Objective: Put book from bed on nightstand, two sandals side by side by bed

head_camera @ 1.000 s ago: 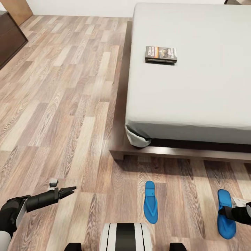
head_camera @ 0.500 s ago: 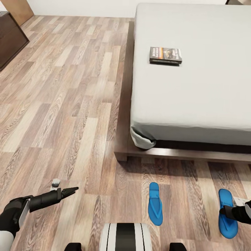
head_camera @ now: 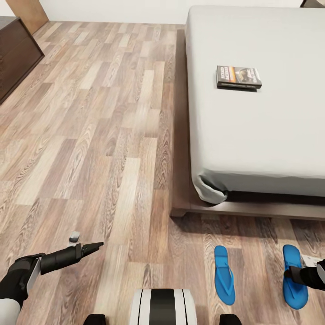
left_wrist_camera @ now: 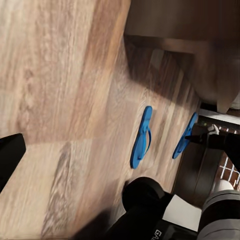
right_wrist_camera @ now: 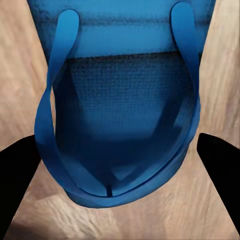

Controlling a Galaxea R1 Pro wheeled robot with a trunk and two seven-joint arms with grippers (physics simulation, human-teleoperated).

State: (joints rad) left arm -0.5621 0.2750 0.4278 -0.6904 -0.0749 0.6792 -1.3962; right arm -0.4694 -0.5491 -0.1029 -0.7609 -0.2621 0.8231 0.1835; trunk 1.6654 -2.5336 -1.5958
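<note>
At the foot of the bed (head_camera: 253,135), we see the whole view slide as our camera turns, bed and book (head_camera: 239,77) now further right in frame. Right hand (right_wrist_camera: 120,165), fingers spread, straddles one sandal (head_camera: 294,282); left hand (head_camera: 92,247) is open too.

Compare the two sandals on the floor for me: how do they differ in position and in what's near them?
The left sandal lies free on the floor, with no gripper near it; the right sandal has the right gripper over it, fingers open on either side of its straps. The right sandal sits about as far from the robot as the left. Both are bright blue, lengthwise toward the bed, parallel but apart.
</note>
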